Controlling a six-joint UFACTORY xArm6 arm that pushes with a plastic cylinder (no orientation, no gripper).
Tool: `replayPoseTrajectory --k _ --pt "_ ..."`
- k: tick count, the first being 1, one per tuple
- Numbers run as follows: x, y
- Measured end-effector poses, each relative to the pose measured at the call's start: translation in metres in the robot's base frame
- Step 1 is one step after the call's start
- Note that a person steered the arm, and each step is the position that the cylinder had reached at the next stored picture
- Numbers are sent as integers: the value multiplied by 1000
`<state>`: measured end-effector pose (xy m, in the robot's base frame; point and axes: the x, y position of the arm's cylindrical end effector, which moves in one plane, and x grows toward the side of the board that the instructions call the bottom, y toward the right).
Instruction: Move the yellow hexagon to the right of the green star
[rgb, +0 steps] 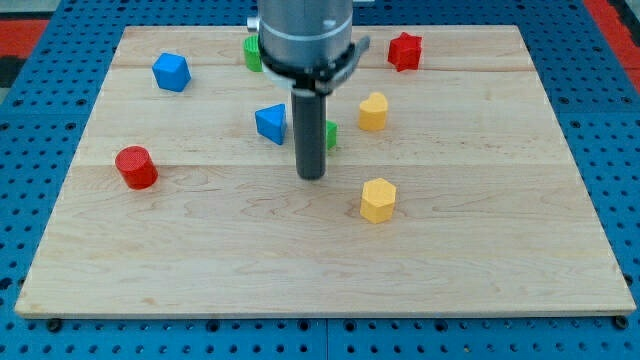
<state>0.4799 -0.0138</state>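
Observation:
The yellow hexagon (378, 200) lies on the wooden board (480, 260), below and right of centre. My tip (312, 177) rests on the board just left of it and slightly higher, with a small gap between them. A green block (331, 135) shows only as a sliver behind the right side of the rod, so its shape is hidden. Another green block (251, 52) sits at the view's top, partly hidden by the arm's body.
A second yellow block (373, 111) lies right of the rod. A blue triangle (271, 123) is just left of the rod. A blue cube (171, 72) is at the top left, a red cylinder (136, 167) at the left, and a red star (404, 51) at the top right.

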Motion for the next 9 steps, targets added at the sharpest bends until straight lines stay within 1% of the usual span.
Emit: replayPoseTrajectory --k 1,2,3,4,5,7,9 --pt "47 10" --pt "67 57" --pt "53 74" --pt "45 60" --pt "24 64" --pt "18 107" --pt "6 81"
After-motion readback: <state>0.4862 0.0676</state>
